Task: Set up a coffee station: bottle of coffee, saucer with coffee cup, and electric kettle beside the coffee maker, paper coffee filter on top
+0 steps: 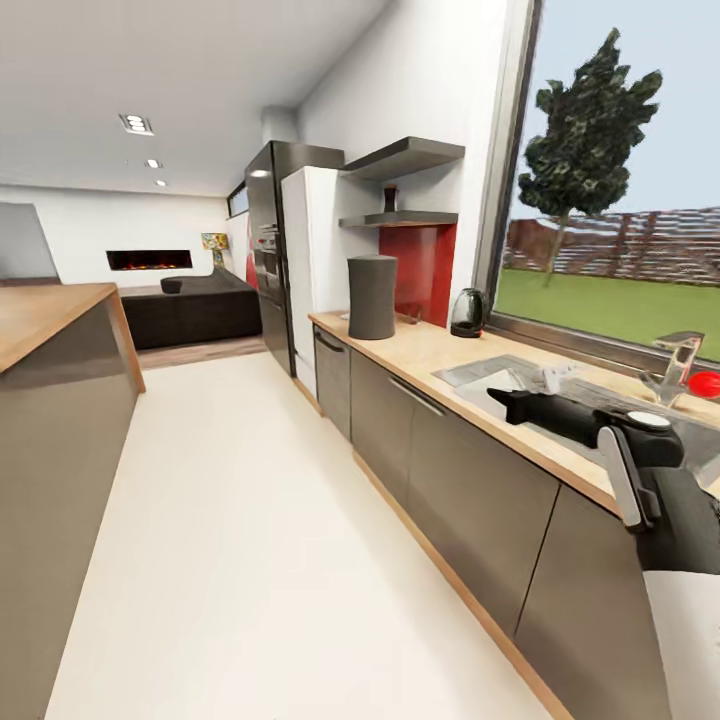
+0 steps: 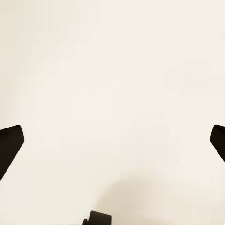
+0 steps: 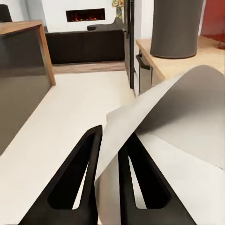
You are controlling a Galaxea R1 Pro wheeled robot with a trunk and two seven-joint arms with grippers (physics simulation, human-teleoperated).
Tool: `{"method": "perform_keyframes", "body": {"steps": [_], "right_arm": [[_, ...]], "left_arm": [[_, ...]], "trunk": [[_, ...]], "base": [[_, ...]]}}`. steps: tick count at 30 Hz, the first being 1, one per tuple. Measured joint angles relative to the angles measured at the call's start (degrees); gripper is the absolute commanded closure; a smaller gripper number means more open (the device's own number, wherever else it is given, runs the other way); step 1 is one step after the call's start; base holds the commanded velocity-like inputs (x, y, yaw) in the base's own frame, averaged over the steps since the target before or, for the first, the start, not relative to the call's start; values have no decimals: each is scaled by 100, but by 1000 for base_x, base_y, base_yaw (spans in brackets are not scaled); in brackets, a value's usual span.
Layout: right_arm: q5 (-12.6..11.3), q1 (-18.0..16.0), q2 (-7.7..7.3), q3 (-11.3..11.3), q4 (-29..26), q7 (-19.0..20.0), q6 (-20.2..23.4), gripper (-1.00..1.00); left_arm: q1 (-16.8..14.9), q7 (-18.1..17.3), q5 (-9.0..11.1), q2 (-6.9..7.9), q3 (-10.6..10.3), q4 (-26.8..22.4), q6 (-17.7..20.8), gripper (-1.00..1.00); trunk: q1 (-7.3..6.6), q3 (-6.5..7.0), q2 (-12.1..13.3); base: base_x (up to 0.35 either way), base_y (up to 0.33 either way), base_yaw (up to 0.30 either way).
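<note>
A: What is sitting closest to the robot?

B: In the right wrist view the right pincer [image 3: 108, 154] is pinching the off-white paper coffee filter [image 3: 164, 117], with its two black fingers [image 3: 77, 183] pressing together on the sheet's lower edge. In the head view that arm is reaching out over the inset grey sink [image 1: 480, 372] at the near end of the long light-brown wood-look tabletop [image 1: 420, 350].

A: And the left one?

B: The left pincer [image 2: 112, 140] is standing spread wide, its dark fingertips [image 2: 10, 143] showing at opposite edges of its wrist view, with nothing between them and only the pale cream floor [image 2: 112, 84] facing it.

A: What is lying further along the tabletop?

B: Past the sink, close to the window, the squat dark glass electric kettle [image 1: 468, 312] is standing upright. Beyond it, nearer the front edge, the tall dark grey coffee maker with the rounded back [image 1: 372, 296] is standing well apart from the kettle.

A: Anything above?

B: Two dark wall shelves are hanging over that far end. On the lower, thin grey shelf [image 1: 400, 218] the small dark brown bottle of coffee [image 1: 390, 197] is standing. The thicker matt grey shelf [image 1: 405, 157] is sitting above it. Farthest off, a black sofa [image 1: 195, 305] and a glowing wall fireplace [image 1: 149, 259] are showing.
</note>
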Motion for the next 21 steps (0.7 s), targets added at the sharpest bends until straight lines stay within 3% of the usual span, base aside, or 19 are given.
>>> {"method": "perform_keyframes", "body": {"steps": [7, 14, 17, 21], "right_arm": [[-45, 204, 138, 7, 32, 4, 2, 100], [-63, 449, 168, 11, 26, 3, 1, 100], [-64, 470, 397, 10, 33, 7, 0, 100], [-61, 475, 499, 14, 32, 50, -7, 100]], "left_arm": [[0, 3, 0, 6, 43, -5, -1, -100], [-1, 5, -2, 1, 51, -1, -2, -100], [-2, 7, -3, -2, 52, 8, -1, -100], [1, 4, -3, -3, 54, 10, 7, -100]], "trunk": [[0, 0, 0], [-2, 0, 0], [-3, 0, 0], [-3, 0, 0]], "base": [[0, 0, 270], [70, 49, 267], [229, 196, 126], [255, 223, 23]]}}
